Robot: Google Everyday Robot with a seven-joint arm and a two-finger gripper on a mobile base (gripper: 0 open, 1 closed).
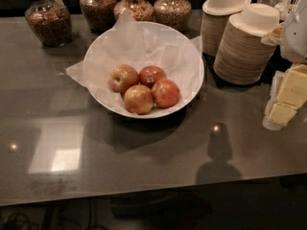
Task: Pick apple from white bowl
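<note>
Claw (294,32): white, at right edge, well apart from wide paper-lined white bowl (196,66) on grey tabletop (144,152); open. Fist-sized red-orange apple (166,93): lying in bowl, front right, ungrasped. Judged: approach, grasp and lift all remain.

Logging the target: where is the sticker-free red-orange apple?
Camera view: the round red-orange apple lies rightmost in the wide white paper-lined bowl, beside the stickered dark-red apple and a yellower apple. The hand is at the right edge.
</note>
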